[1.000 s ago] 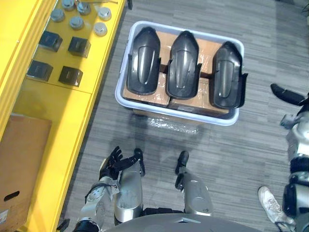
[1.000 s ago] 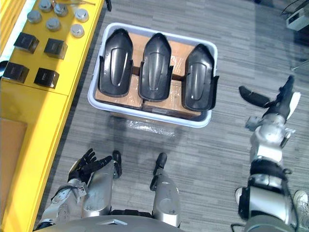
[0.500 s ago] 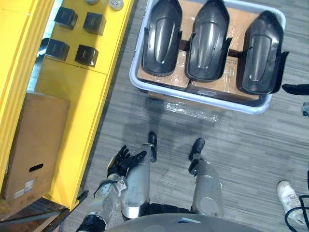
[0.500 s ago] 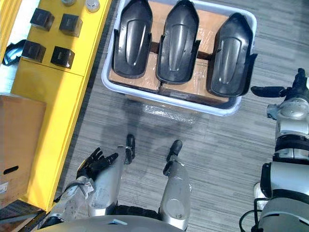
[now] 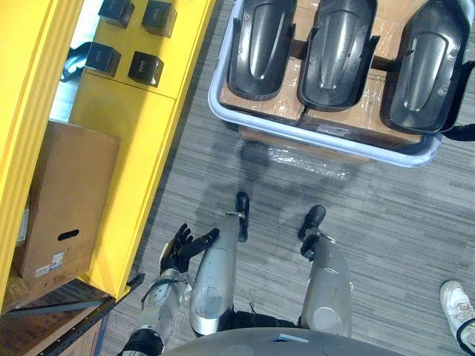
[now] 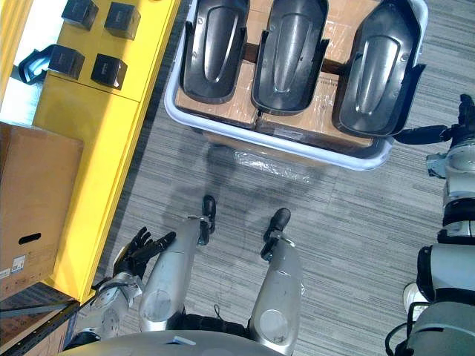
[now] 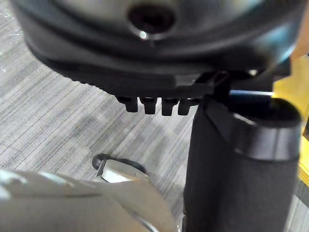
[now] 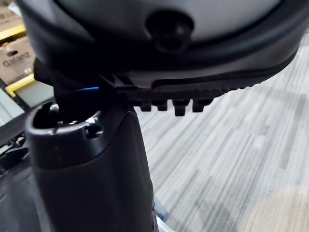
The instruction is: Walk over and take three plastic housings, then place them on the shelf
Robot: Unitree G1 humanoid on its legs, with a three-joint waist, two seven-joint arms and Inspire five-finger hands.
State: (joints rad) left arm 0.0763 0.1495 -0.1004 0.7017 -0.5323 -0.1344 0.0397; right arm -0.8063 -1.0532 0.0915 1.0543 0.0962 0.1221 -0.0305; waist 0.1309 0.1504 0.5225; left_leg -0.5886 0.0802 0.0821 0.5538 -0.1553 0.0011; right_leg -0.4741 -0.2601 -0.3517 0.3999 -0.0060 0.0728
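Plainly, the approach is the step in hand. The three plastic housings point(image 5: 341, 44) are laid side by side in a pale bin point(image 5: 326, 146) ahead, well apart from the left hand. The left hand point(image 5: 182, 248) is held low with fingers spread and nothing in it. The right hand point(image 6: 454, 133) is stretched out near the bin's right end, fingers straight, likewise empty. The bin should be squared up to before any reach is made. One housing should be taken at a time, and room should be kept for a turn towards the yellow shelf point(image 5: 126, 126) on the left.
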